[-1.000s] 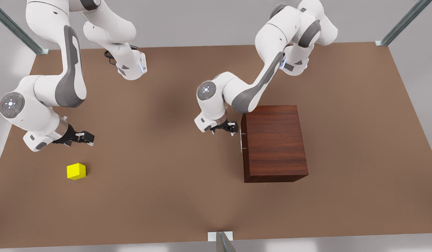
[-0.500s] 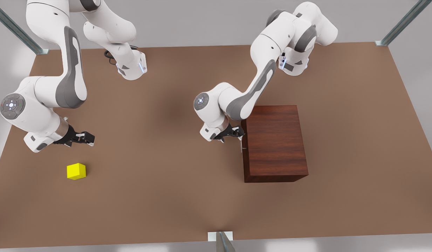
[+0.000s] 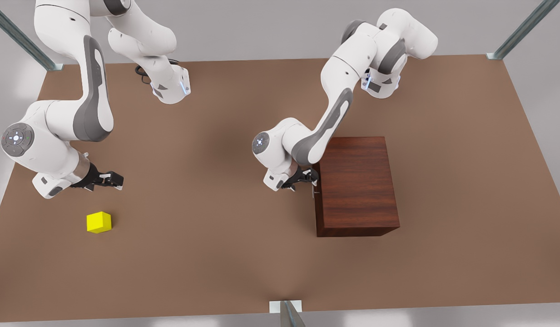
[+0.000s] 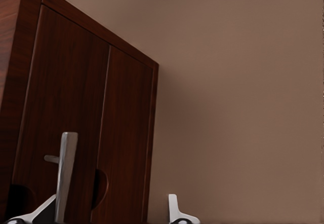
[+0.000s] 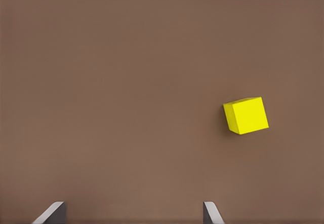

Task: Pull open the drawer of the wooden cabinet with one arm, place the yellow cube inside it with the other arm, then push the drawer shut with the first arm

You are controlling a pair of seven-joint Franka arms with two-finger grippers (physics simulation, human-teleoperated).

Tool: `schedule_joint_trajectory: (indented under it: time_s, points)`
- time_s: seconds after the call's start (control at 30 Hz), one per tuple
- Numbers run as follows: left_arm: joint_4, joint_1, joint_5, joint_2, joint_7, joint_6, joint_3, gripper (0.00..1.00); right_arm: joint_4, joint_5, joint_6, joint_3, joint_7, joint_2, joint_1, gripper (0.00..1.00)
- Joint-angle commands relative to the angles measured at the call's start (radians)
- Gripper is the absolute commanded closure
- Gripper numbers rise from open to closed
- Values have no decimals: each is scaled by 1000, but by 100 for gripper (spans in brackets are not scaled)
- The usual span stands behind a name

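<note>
Right gripper (image 3: 116, 180) sits at the front view's left, mid-height, hovering over the table (image 3: 207, 254) with fingers spread wide and nothing between them; in the right wrist view both fingertips (image 5: 53, 213) show at the frame's bottom edge, well apart. The yellow cube (image 3: 98, 222) rests on the table in the lower left of the front view, just below that gripper and clear of it; in the right wrist view it is right of centre (image 5: 246, 115), untouched. Left gripper (image 3: 309, 180) is right of centre in the front view, at the cabinet's front face. The wooden cabinet (image 3: 357, 186) stands right of centre, with the drawer (image 4: 76, 133) flush and closed. In the left wrist view the silver bar handle (image 4: 66, 176) stands at lower left, just beside one fingertip (image 4: 43, 211); the other fingertip is well off toward bottom centre, so jaws are spread, not yet clamped on the handle.
</note>
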Motion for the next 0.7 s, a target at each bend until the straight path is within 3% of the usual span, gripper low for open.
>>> schedule_joint_trajectory:
  time_s: [0.0, 0.37, 0.43, 0.5, 0.67]
  points:
    - [3, 0, -2, 2, -105, 25, -4, 0, 1, 1, 0, 0, -2, -1, 0, 0]
    - [18, -4, -23, 10, -122, 79, -22, 0, 13, 6, -8, -6, 22, 2, -12, 0]
    - [20, -10, -23, 10, -124, 79, -22, 0, 41, 5, -8, -9, 418, 16, -15, 0]
    - [20, -16, -23, 10, -124, 79, -22, 0, 53, 15, 3, -12, 617, 36, -34, 0]
    - [34, -31, -23, 16, -135, 86, -22, 0, 56, 15, 20, -11, 726, 47, -34, 0]
